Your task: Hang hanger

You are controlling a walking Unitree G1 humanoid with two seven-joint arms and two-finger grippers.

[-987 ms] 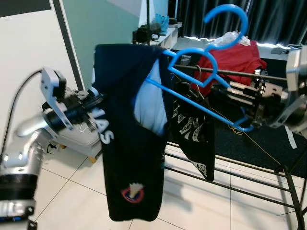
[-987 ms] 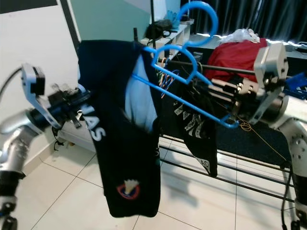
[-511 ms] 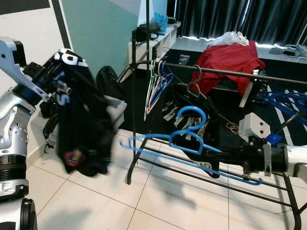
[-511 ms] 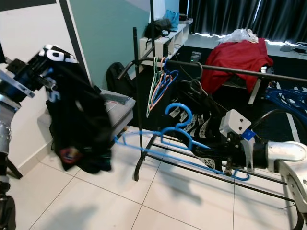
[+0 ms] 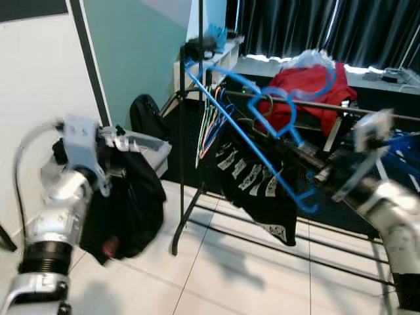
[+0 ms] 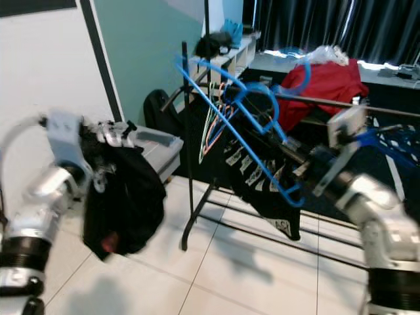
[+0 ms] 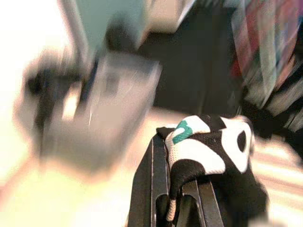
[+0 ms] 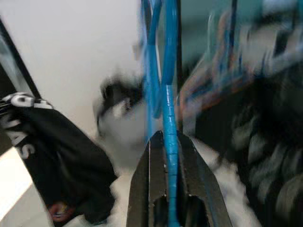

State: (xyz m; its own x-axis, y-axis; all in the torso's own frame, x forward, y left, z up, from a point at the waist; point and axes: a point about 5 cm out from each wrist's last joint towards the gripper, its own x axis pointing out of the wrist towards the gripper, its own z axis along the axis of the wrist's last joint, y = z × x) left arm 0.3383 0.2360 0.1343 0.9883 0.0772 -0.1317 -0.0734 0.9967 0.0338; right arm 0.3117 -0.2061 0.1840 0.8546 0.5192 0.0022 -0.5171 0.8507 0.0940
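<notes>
The bright blue plastic hanger (image 6: 239, 125) slants in the air before the dark metal clothes rail (image 6: 367, 107), its lower end pinched tight in my right gripper (image 8: 166, 156). A black printed garment (image 5: 259, 190) hangs from the rail behind it. Lower on my left side, my left gripper (image 7: 168, 184) is clamped on a black white-lettered garment (image 5: 128, 210) dangling above the white tiled floor (image 5: 216, 282).

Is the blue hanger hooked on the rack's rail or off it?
Off it. The blue hanger is tilted in the air, pinched at one end by the right gripper; its hook hangs free above the rail.
</notes>
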